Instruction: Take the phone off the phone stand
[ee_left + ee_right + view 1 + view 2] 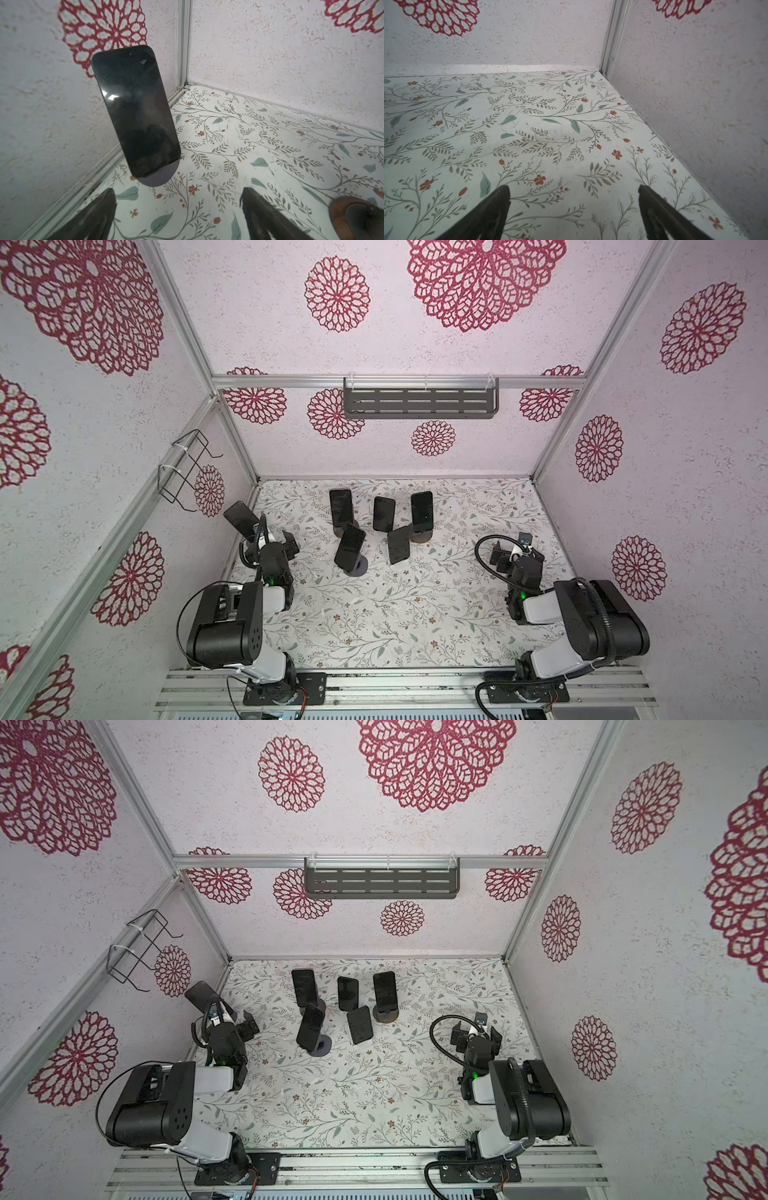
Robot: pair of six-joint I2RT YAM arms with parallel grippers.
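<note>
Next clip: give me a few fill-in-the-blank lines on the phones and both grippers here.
1. In both top views, ___ phones stand propped on the table.
2. The left gripper, facing a phone on its stand, has its jaws ___.
3. The right gripper, jaws apart over bare table, holds ___.
Missing words: six; open; nothing.

We get bright, even, soft light in both top views, with only faint shadows on the table [415, 614]. Wall rails [181, 319] stay straight toward the edges. In the left wrist view the phone [136, 116] screen shows small white glints; the left gripper's two fingers look blurred up close.
</note>
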